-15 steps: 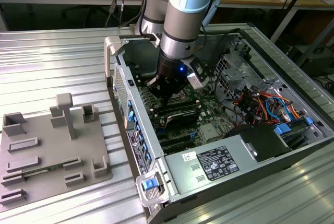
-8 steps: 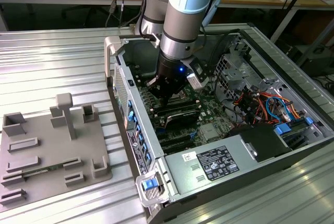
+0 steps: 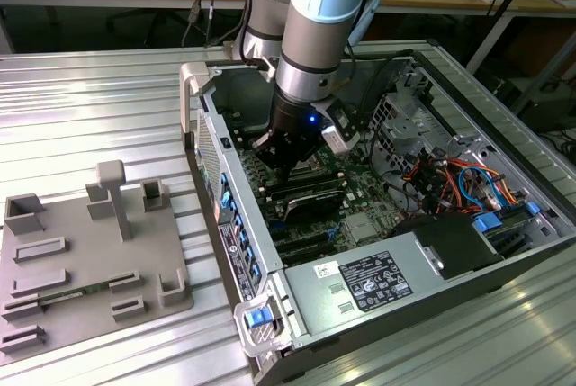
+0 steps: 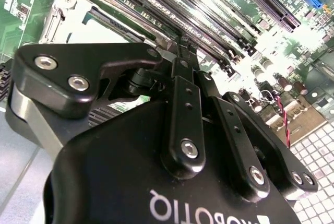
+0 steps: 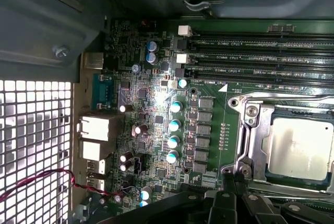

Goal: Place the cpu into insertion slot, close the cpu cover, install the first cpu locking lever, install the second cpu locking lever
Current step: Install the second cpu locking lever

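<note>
My gripper (image 3: 286,170) reaches down into the open computer case, over the green board. In the first wrist view the cpu (image 5: 300,148) lies silver-grey inside the insertion slot (image 5: 245,130). The cpu cover (image 5: 261,145) lies flat around it, and the chip shows through its window. My fingertips (image 5: 224,203) come in at one corner of the socket frame. In the second wrist view my gripper (image 4: 183,51) has its fingers drawn together, tips just off the socket's metal rim (image 4: 57,15). Nothing shows clearly between them.
Long black memory slots (image 5: 261,57) run beside the socket. A grey power supply box (image 3: 378,282) and coloured cables (image 3: 450,179) fill the case's near and right side. The perforated case wall (image 5: 31,140) is close. A grey fixture plate (image 3: 90,251) lies on the exterior view's left.
</note>
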Robot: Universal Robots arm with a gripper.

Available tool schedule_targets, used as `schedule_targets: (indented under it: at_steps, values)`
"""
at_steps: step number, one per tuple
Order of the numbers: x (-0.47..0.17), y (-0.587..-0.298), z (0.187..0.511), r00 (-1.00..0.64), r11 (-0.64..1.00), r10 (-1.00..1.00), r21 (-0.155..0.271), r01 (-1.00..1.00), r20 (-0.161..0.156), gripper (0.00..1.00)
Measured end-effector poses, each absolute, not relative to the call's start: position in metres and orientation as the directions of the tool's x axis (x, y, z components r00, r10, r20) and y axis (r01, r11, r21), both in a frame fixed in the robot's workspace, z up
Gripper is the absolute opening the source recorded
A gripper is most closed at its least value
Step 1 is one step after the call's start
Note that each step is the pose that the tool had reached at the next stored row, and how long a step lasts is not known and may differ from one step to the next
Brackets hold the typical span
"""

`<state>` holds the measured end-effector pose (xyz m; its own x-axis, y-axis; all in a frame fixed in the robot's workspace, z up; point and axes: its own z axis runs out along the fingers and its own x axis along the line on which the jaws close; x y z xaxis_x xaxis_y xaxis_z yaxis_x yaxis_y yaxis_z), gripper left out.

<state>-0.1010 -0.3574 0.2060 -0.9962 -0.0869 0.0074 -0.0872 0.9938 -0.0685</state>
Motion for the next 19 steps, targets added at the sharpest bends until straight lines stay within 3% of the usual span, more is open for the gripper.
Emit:
schedule_targets:
  at_steps: [19]
  values:
    - [-0.1010, -0.3540, 0.2009, -0.996, 0.994, -0.087, -0.063, -0.087, 0.007, 0.11]
